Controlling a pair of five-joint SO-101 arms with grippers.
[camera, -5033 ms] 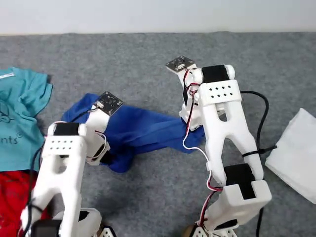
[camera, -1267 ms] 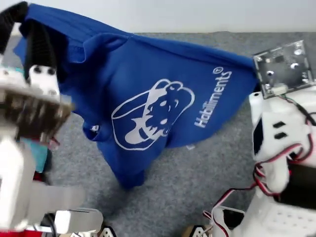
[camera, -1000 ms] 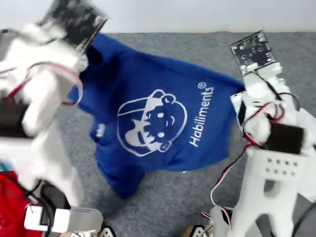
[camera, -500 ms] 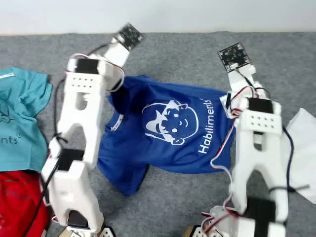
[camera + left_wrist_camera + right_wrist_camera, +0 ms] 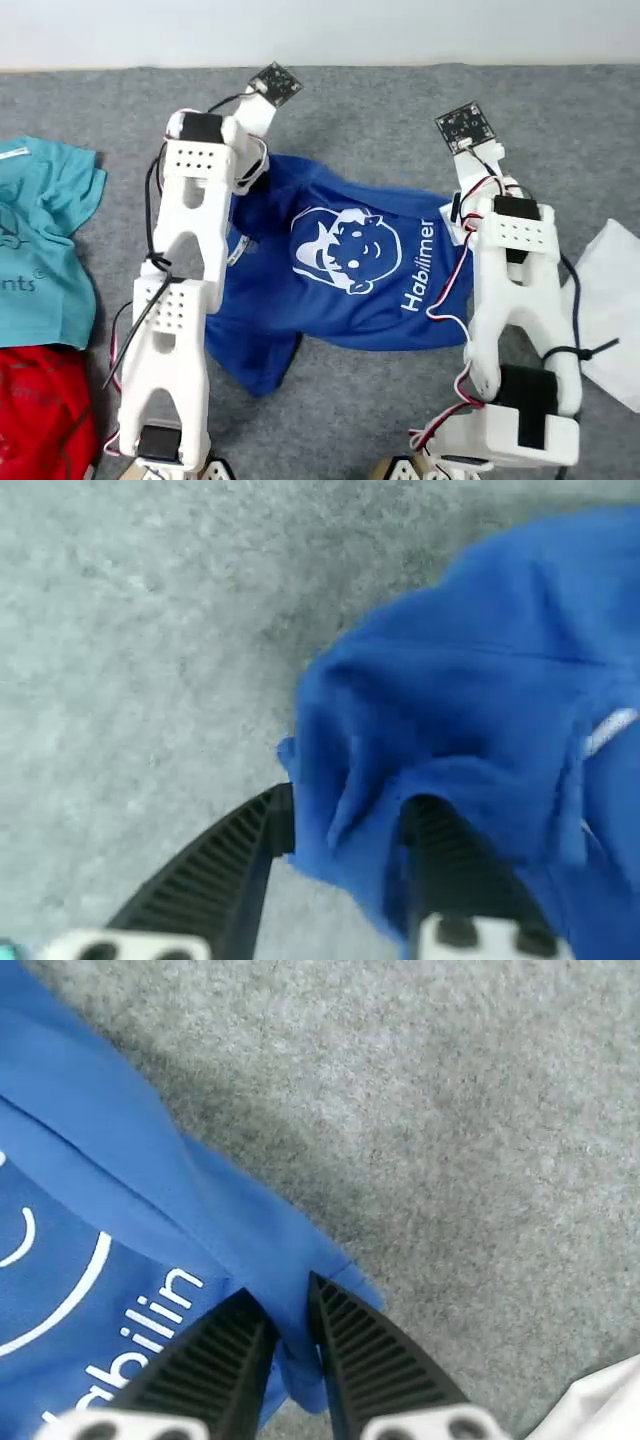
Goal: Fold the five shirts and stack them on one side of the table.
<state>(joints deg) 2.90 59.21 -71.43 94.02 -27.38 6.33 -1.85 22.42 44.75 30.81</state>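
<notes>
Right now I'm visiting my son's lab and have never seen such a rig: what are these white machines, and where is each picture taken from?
The left arm and right arm are small robots at a grey table. The high view looks down from above; the other two pictures come from a camera on each arm's wrist. The left claw and the right claw each pinch an edge of a blue shirt spread between them. A teal shirt and a red shirt lie beside the left arm, and a white cloth beside the right.
</notes>
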